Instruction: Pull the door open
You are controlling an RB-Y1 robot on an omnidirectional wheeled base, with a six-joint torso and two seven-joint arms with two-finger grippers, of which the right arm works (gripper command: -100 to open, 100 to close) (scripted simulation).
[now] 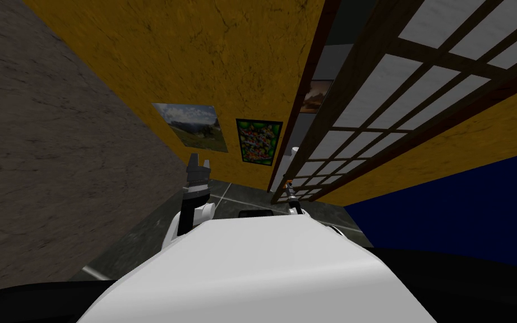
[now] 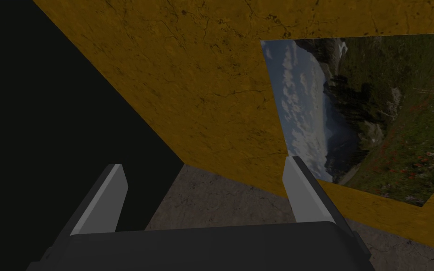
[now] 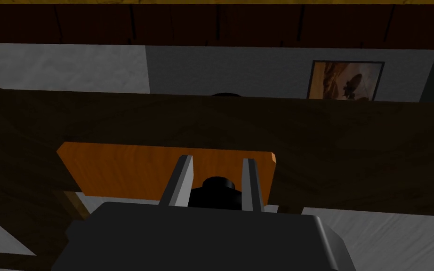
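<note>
Right end effector (image 3: 218, 161) tight on the black door knob (image 3: 218, 189); left end effector (image 2: 204, 163) released, empty.

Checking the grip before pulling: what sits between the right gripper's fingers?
A black knob on an orange plate, in the right wrist view.
</note>
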